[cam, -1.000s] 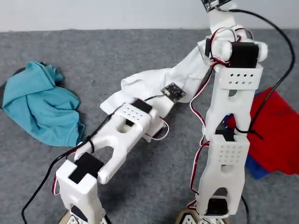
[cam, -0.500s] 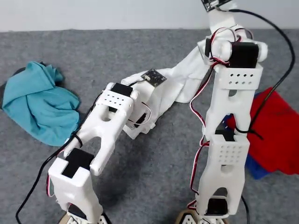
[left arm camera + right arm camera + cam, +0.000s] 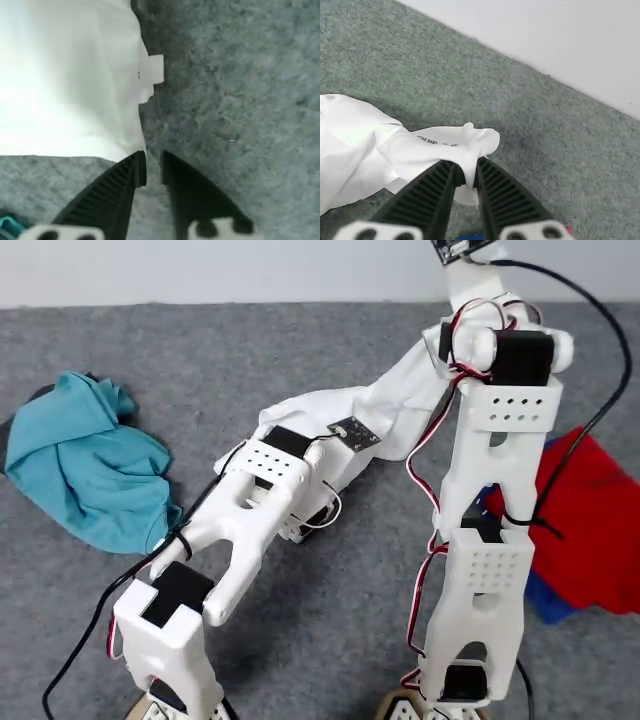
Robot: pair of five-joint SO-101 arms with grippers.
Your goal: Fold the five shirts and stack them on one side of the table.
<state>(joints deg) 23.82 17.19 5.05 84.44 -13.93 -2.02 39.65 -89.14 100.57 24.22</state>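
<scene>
A white shirt (image 3: pixel 330 415) stretches from the grey carpet in the middle up to the far right, where my right gripper (image 3: pixel 466 172) is shut on a bunched fold of it (image 3: pixel 425 145) above the table. The right arm (image 3: pixel 505 400) stands tall on the right. My left arm (image 3: pixel 265 475) reaches over the shirt's lower end. In the left wrist view, my left gripper (image 3: pixel 154 162) hovers over the carpet right at the shirt's edge (image 3: pixel 75 85). Its fingers are only a slit apart with nothing between them. A small white tag (image 3: pixel 155 75) sticks out from that edge.
A crumpled teal shirt (image 3: pixel 85 465) lies at the left. A red shirt (image 3: pixel 590 520) lies over a blue one (image 3: pixel 545 600) at the right, partly behind the right arm. A white wall (image 3: pixel 200 270) bounds the far edge.
My left arm swung left and farther over the white shirt, then came back right and nearer. The shirt's lower end stayed where it was. The right arm held still.
</scene>
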